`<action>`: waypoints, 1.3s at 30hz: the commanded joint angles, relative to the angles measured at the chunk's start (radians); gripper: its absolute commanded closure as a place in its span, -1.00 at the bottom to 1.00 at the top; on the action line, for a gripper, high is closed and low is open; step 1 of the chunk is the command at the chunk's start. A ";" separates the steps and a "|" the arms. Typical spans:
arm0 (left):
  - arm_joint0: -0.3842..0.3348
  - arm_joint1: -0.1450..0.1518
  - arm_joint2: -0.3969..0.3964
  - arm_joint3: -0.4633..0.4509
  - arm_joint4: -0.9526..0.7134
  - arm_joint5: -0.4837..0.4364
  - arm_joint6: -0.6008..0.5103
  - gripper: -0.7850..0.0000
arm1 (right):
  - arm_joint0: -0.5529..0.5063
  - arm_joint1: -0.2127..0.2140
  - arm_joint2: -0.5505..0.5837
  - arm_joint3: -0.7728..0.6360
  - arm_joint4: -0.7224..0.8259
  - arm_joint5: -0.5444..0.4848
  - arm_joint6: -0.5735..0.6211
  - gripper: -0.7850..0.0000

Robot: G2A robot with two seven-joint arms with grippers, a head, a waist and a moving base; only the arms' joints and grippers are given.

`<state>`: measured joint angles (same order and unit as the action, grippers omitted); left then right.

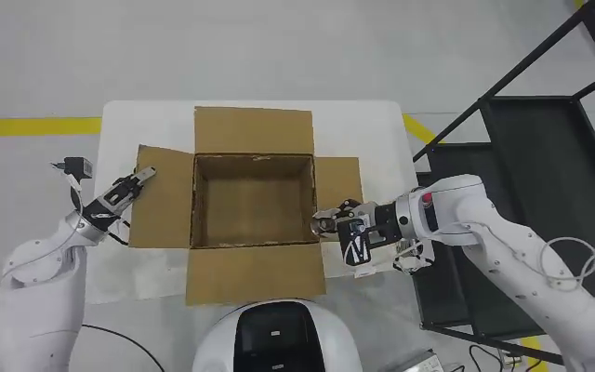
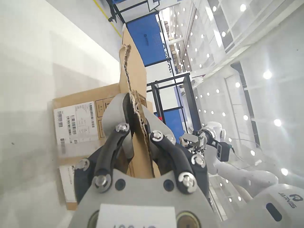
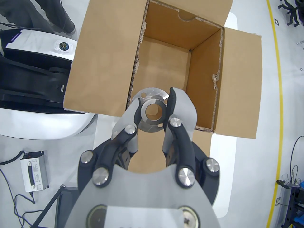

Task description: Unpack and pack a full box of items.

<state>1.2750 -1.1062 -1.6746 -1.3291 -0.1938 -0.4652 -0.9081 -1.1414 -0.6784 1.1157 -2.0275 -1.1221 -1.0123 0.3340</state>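
An open cardboard box [image 1: 253, 158] stands mid-table with its flaps spread; inside [image 3: 163, 72] I see only bare cardboard floor. My left gripper [image 1: 144, 174] is at the outer corner of the left flap [image 1: 163, 209]. In the left wrist view the gripper [image 2: 135, 112] is shut on that flap's torn corrugated edge [image 2: 129, 72]. My right gripper [image 1: 327, 221] hangs over the box's right wall. In its own view it [image 3: 153, 106] is shut on a round metal flange [image 3: 149, 93] with a central bore and bolt holes, held above the wall's edge.
The white table [image 1: 372, 139] carries the box. A black metal rack [image 1: 521, 186] stands close on the right, behind my right arm. A white label [image 2: 76, 119] is on the box's outer side. A power brick [image 3: 34, 173] lies on the floor.
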 commanded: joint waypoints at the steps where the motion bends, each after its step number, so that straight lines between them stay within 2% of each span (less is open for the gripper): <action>1: 0.001 0.004 -0.012 0.014 -0.001 0.002 0.000 -0.55 | 0.006 -0.002 -0.007 0.006 0.002 0.000 -0.002 1.00; 2: 0.003 0.006 -0.016 0.017 0.006 0.000 -0.008 -1.00 | 0.010 -0.003 -0.011 0.008 0.001 0.000 -0.001 1.00; 7: 0.011 0.017 -0.052 0.030 0.013 -0.004 0.004 -1.00 | 0.027 -0.008 -0.033 0.013 0.011 0.000 0.009 1.00; 12: 0.011 0.017 -0.052 0.030 0.013 -0.004 0.004 -1.00 | 0.056 -0.017 -0.063 0.023 0.037 0.003 0.032 1.00; 33: 0.011 0.017 -0.052 0.030 0.013 -0.004 0.004 -1.00 | 0.054 -0.017 -0.062 0.022 0.037 0.008 0.030 1.00; 39: 0.011 0.017 -0.052 0.030 0.013 -0.004 0.004 -1.00 | 0.009 -0.001 0.014 0.054 0.022 0.005 0.021 1.00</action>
<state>1.2858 -1.0891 -1.7269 -1.2996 -0.1808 -0.4694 -0.9043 -1.1206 -0.6848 1.1068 -1.9804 -1.1005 -1.0052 0.3510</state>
